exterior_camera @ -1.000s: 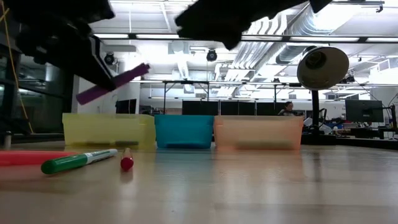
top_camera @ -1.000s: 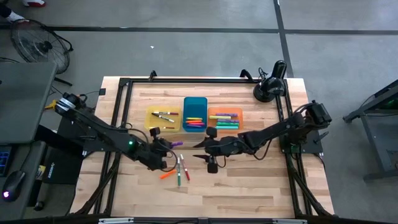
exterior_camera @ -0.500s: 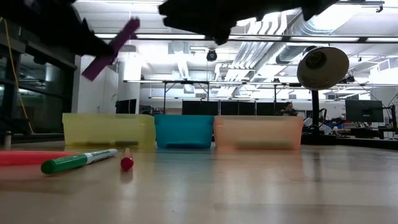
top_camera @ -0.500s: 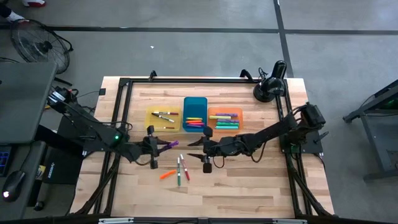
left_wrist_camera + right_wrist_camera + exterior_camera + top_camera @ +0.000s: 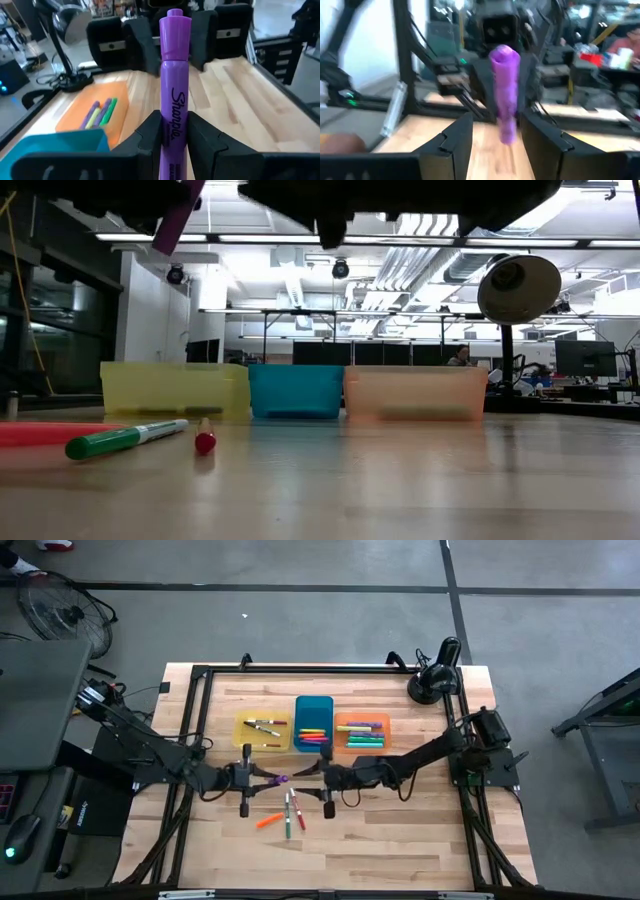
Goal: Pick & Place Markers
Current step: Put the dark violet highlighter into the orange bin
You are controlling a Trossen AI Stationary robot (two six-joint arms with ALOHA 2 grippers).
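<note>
My left gripper (image 5: 262,780) is shut on a purple marker (image 5: 279,780) held in the air over the table's middle; its capped end points mostly up. My right gripper (image 5: 312,780) is open and faces it. In the right wrist view its two fingers stand on either side of the purple marker (image 5: 505,92) without touching. Orange (image 5: 268,821), green (image 5: 288,815) and red (image 5: 298,813) markers lie flat on the wood below. More markers lie in the yellow (image 5: 244,721), blue (image 5: 313,702) and orange (image 5: 383,720) trays. My left gripper pinches the purple marker between its two fingers (image 5: 146,132) at the rear of the barrel (image 5: 173,131), near the printed lettering. The fingers come level from the table's left and lie across the marker. It is lifted clear, and its capped end (image 5: 174,30) sticks up above the fingers.
The three trays stand side by side toward the far edge, the yellow tray (image 5: 175,388) leftmost. A black desk lamp (image 5: 435,680) sits at the far right corner. A black frame rail (image 5: 195,720) borders the work area. Bare wood lies toward the near edge.
My left gripper has carried the purple marker up, clear of the loose markers, and turned it more upright, capped end up. My right gripper has moved toward the table's left, so that its open fingers now stand just short of the marker's capped end.
</note>
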